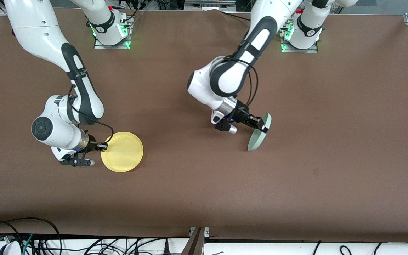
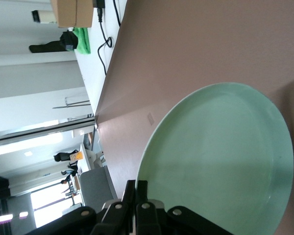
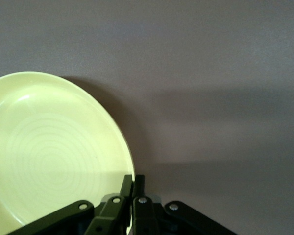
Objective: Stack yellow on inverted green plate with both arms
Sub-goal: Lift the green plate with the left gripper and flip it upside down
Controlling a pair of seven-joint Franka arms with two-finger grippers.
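The green plate is tipped up nearly on edge over the middle of the table, its lower rim at the brown tabletop. My left gripper is shut on its upper rim. In the left wrist view the green plate takes up much of the right half with my left gripper pinching its rim. The yellow plate lies face up toward the right arm's end of the table. My right gripper is shut on its rim. In the right wrist view the yellow plate is clamped by my right gripper.
The brown table stretches wide around both plates. Cables lie below its near edge. The arm bases stand at the table edge farthest from the front camera.
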